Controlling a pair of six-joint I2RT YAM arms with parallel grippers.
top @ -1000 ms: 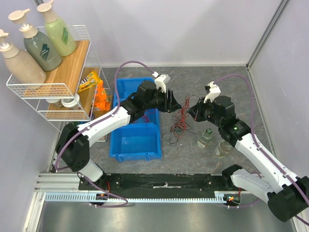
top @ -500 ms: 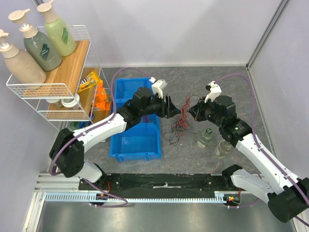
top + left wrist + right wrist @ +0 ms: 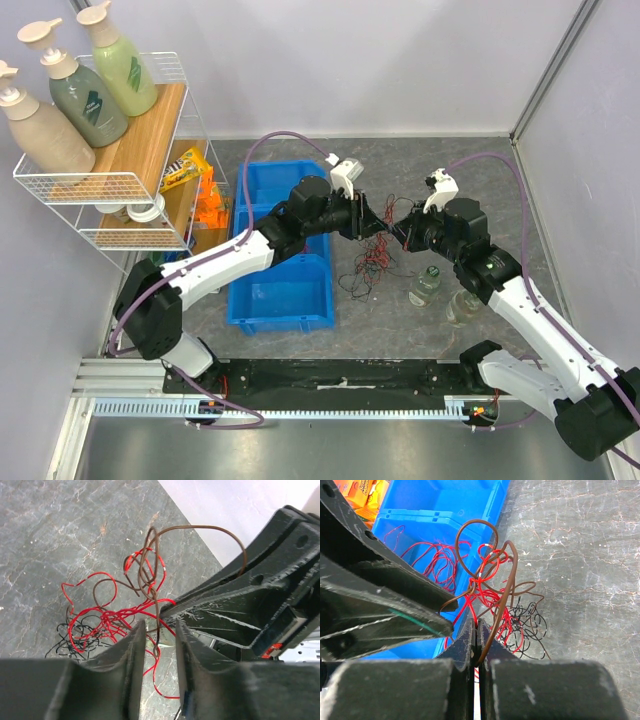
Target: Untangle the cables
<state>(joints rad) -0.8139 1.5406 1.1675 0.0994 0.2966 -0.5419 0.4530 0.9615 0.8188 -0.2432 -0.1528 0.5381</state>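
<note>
1. Nearest the arm bases, two small glass jars (image 3: 425,287) stand on the table (image 3: 480,180) just beside the right arm. A blue bin (image 3: 280,322) sits on the left side.
2. Past the jars, between the two arms, the cables (image 3: 368,258) hang as one loose knot of red, black and brown wire. The upper part is lifted off the table, and the lowest black loops trail down to the surface or close to it.
3. Just above the knot, the right gripper (image 3: 477,626) is clenched, its fingers pressed together on a pinch of red wire and a brown strand (image 3: 155,595).
4. Facing it and nearly touching, the left gripper (image 3: 159,630) is partly open and closing. Its fingers stand apart on either side of that brown strand, with clear space on both sides of the wire.
5. Farther left, the right wrist view shows some red loops against the bin. I cannot tell whether they lie inside it or hang in front of it.
6. Step in hand, as I judge it: one arm holds the knot up while the other lines up a second grip, so that one wire can be drawn out. The untangling looks barely begun, since the colours are thoroughly mixed.
7. The next move calls for the left fingers to clamp on the brown strand alone, catching no red loops. A slow pull away from the right gripper should follow, and should stop if the knot tightens rather than loosens.
</note>
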